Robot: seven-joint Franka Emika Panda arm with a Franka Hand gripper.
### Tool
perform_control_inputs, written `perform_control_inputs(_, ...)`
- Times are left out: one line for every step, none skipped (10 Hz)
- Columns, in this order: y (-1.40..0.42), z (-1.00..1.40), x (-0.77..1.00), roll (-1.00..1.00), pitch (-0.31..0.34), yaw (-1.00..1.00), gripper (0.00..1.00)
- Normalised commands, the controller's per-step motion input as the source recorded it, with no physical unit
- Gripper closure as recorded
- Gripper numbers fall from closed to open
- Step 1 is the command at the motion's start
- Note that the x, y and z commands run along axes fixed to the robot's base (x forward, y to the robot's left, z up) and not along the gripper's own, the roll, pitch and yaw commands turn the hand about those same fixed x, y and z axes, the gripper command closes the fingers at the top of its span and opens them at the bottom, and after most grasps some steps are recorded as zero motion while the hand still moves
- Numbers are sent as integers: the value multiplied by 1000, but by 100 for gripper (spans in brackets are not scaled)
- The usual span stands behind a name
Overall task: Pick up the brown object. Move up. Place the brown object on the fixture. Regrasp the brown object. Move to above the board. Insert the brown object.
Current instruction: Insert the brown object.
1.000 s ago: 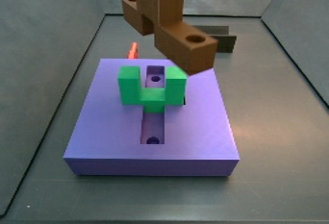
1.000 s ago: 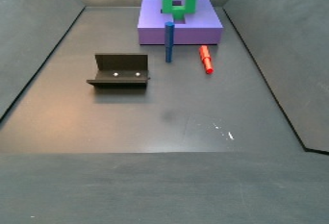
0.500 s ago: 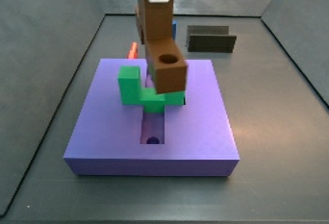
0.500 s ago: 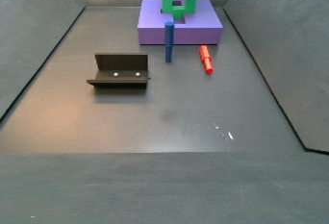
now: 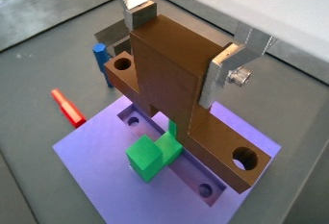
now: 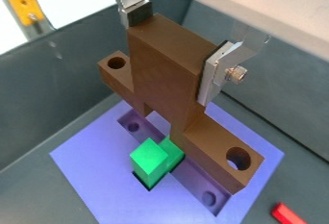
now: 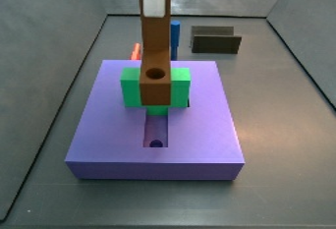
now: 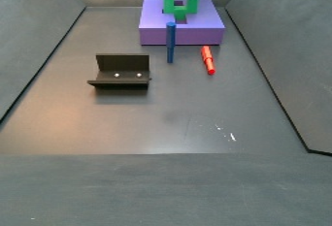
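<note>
So the gripper point(image 5: 190, 47) is clamped on the brown object point(image 5: 174, 84), and since half a second back the bar has turned and come down a little over the green U-shaped block point(image 7: 155, 86). It hangs right under the fingers point(image 6: 221, 71), over the board point(image 7: 197, 125) groove. Red peg point(image 8: 208, 59) and blue peg point(image 8: 172, 42) sit just beside the board; the fixture point(image 8: 120, 72) is well apart.
</note>
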Motion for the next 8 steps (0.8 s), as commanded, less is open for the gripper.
perform_control_inputs(0,-209,43,166,0,-294,100)
perform_control_inputs(0,-249,0,17,-29,-203,100)
perform_control_inputs(0,-231,0,-37,-87,-63,100)
perform_control_inputs(0,-283,0,-31,-79,-20,100)
perform_control_inputs(0,-280,0,-41,-67,-20,100)
perform_control_inputs(0,-286,0,-50,-63,-3,100)
perform_control_inputs(0,-286,6,-74,-70,0,100)
perform_control_inputs(0,-277,0,-74,-69,0,100)
